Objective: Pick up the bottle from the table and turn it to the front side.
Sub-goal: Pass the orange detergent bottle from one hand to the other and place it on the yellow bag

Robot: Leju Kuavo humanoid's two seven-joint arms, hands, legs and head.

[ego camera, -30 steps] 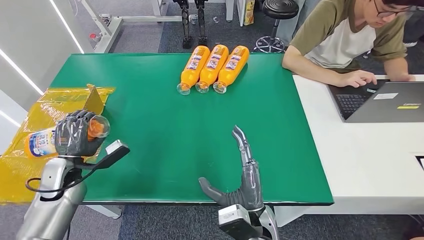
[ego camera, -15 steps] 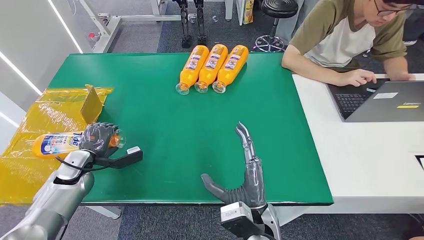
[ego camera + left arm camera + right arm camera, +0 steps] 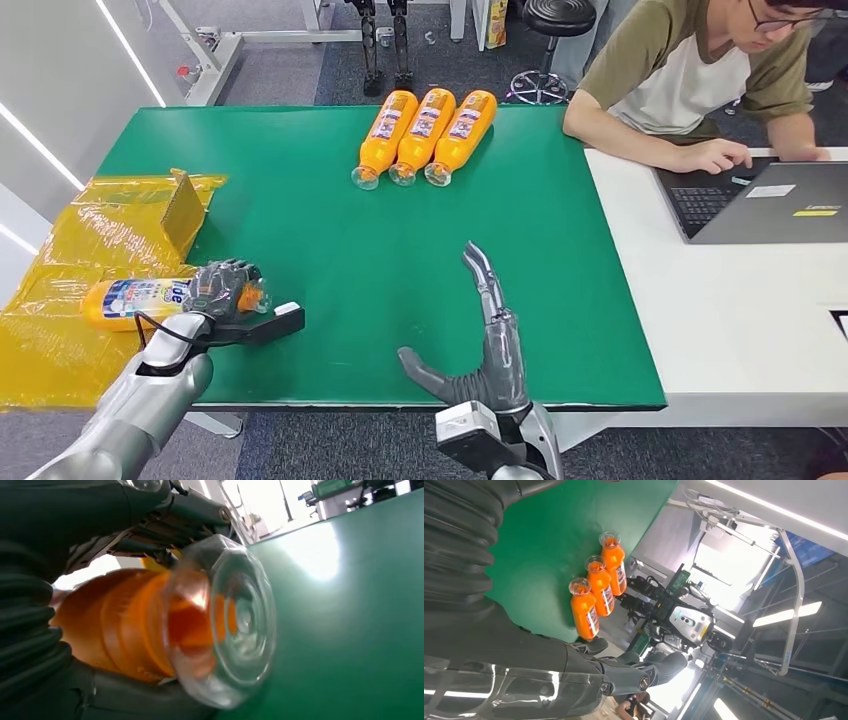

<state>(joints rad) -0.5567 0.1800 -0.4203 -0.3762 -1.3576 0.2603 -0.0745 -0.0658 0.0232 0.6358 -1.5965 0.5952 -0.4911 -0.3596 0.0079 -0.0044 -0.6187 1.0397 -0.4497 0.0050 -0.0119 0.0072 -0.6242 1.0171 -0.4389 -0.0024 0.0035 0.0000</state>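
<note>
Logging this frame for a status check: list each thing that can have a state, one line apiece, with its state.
left hand: grips the held bottle near its clear cap.
held bottle: lying sideways, label showing, over the yellow wrap's edge.
right hand: holds nothing, fingers stretched out over the green table.
three orange bottles: lying side by side, caps toward the robot.
laptop: lid open, a person's hand beside its keyboard.

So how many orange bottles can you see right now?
4. Three orange plastic bottles lie side by side at the green table's far edge; the fourth is gripped by the left hand.
</note>
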